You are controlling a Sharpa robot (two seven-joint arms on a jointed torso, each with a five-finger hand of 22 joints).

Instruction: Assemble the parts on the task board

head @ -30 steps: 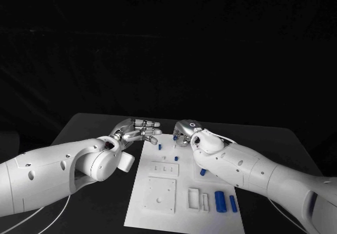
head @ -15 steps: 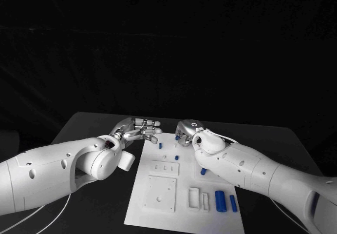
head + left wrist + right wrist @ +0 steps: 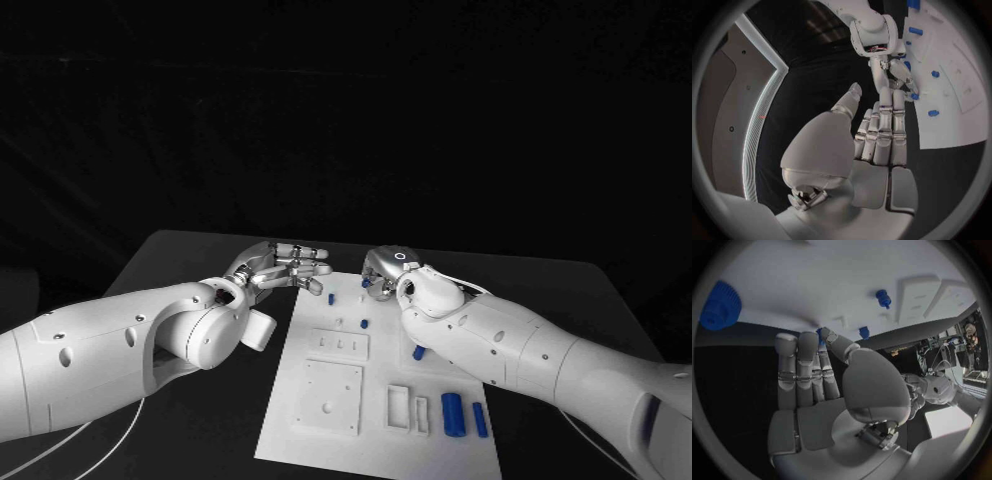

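Note:
The white task board (image 3: 329, 385) lies lengthwise in the middle of the table. Both hands are at its far end. My left hand (image 3: 283, 265) is at the board's far left corner with its fingers (image 3: 882, 125) stretched out side by side and nothing in them. My right hand (image 3: 387, 272) is at the far edge, thumb and a finger pinching a small blue part (image 3: 820, 333). Small blue pegs (image 3: 330, 298) (image 3: 364, 323) stand in the board just in front of the hands. A blue toothed part (image 3: 720, 305) sits close to the right hand's fingertips.
A short blue piece (image 3: 417, 352) lies on the board's right half under my right forearm. Two longer blue cylinders (image 3: 451, 412) (image 3: 479, 417) lie at the near right corner. Raised white blocks (image 3: 330, 398) fill the board's near half. Black table surrounds the board.
Both hands have barely shifted at the board's far end; the right hand has edged slightly rightward. The parts on the board have not moved.

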